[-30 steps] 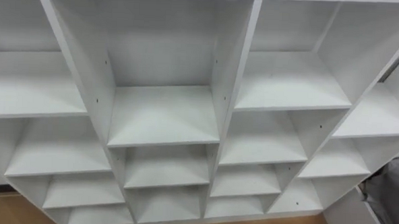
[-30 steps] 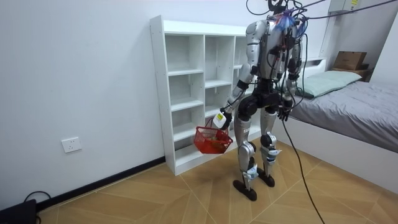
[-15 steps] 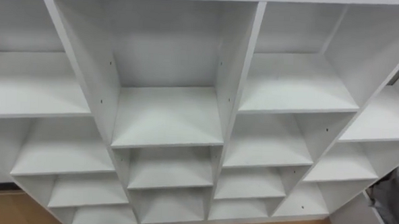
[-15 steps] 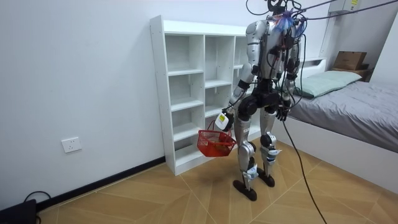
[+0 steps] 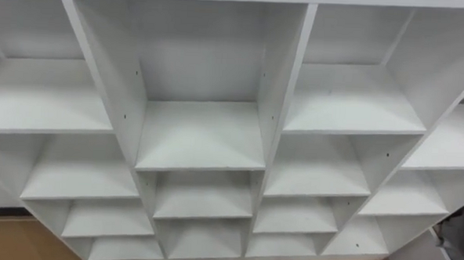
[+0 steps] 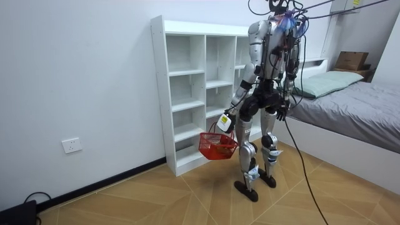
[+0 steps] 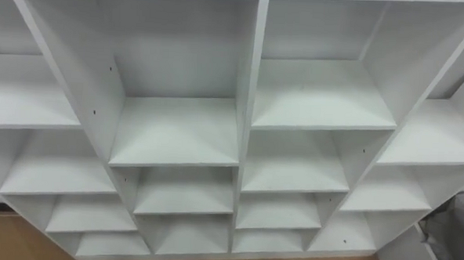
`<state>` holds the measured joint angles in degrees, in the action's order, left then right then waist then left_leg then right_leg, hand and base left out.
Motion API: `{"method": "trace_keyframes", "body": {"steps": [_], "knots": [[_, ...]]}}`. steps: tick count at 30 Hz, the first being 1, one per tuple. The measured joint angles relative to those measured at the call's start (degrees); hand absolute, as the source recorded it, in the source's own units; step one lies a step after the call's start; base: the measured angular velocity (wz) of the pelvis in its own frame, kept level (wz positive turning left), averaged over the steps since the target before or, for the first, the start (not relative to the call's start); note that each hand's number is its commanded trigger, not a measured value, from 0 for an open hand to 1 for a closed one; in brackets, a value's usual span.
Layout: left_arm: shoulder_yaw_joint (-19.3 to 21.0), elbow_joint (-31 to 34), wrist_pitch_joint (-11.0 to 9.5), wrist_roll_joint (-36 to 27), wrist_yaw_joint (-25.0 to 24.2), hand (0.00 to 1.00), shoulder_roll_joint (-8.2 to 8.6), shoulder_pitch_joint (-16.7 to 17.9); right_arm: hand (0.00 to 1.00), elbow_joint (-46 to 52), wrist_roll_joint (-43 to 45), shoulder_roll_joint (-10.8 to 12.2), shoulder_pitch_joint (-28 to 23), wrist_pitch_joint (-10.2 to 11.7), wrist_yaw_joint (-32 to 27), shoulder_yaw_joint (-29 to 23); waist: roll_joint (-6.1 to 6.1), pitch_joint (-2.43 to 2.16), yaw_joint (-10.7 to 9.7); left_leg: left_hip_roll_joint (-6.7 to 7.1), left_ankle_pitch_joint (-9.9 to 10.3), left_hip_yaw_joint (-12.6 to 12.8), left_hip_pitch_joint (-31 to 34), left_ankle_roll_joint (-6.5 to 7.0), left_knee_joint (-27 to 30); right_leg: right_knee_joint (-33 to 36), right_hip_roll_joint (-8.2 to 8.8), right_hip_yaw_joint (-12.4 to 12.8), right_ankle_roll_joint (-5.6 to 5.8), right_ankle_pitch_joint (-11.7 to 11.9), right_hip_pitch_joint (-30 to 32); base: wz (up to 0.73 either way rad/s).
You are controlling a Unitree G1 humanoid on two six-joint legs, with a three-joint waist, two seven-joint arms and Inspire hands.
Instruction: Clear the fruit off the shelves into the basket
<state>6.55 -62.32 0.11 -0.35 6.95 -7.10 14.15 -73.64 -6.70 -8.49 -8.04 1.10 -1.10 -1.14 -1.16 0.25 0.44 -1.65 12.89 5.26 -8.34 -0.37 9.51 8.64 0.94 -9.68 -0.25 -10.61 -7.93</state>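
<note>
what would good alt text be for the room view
A humanoid robot stands facing a white closet of open shelves, a red basket hanging from its left hand beside its leg. Its right hand hangs at its hip; a bed lies at the room view's right.

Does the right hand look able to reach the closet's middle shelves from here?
Probably yes: the robot stands close before the closet, its right hand hangs at its hip, and nothing stands between them; the left hand carries the red basket.
</note>
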Motion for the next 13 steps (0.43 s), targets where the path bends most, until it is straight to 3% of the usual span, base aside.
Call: {"method": "trace_keyframes", "body": {"steps": [6, 8, 9, 10, 11, 13], "knots": [[0.0, 0.0, 0.0, 0.0, 0.3, 1.00, -0.01, 0.1, 0.00, 0.0, 0.0, 0.0, 0.1, 0.0, 0.1, 0.0, -0.49, 0.14, 0.0, 0.23, 0.0, -0.7, 0.2, 0.02, 0.0, 0.0, 0.17, -0.5, 0.12, -0.4, -0.1, 0.06], [0.0, 0.0, 0.0, 0.0, 0.3, 1.00, -0.01, 0.0, 0.00, 0.2, 0.2, 0.0, 0.1, 0.0, 0.2, 0.0, -0.25, 0.00, 0.0, 0.29, 0.0, -0.7, 0.3, 0.04, 0.0, 0.0, 0.26, -0.8, 0.17, -0.5, -0.1, 0.07], [0.0, 0.0, 0.0, 0.0, 0.3, 1.00, -0.02, 0.0, 0.00, 0.2, 0.2, 0.0, 0.2, 0.0, 0.5, 0.0, -0.85, 0.24, 0.0, 0.31, 0.0, -0.8, 0.3, 0.05, 0.0, 0.0, 0.34, -1.2, 0.16, -0.6, -0.2, 0.09], [0.0, 0.0, 0.0, 0.0, 0.3, 1.00, -0.04, -0.1, 0.00, 0.2, 0.2, 0.0, 0.2, 0.0, 0.7, 0.1, -0.65, 0.02, 0.0, 0.34, 0.0, -0.9, 0.4, 0.05, 0.0, 0.0, 0.42, -1.4, 0.17, -0.6, -0.2, 0.10], [0.0, 0.0, 0.0, 0.0, 0.3, 1.00, -0.03, -0.1, 0.00, 0.2, 0.2, 0.0, 0.2, 0.0, 0.8, 0.3, -1.05, 0.15, 0.0, 0.36, 0.0, -1.1, 0.5, 0.05, 0.0, 0.0, 0.43, -1.6, 0.17, -0.7, -0.2, 0.09], [0.0, 0.0, 0.0, 0.0, 0.3, 1.00, -0.03, -0.1, 0.00, 0.3, 0.2, 0.0, 0.4, 0.0, 1.1, 0.8, -0.93, -0.06, 0.2, 0.40, 0.0, -1.2, 0.6, 0.04, 0.1, 0.0, 0.47, -1.6, 0.17, -0.7, -0.2, 0.05]]}}
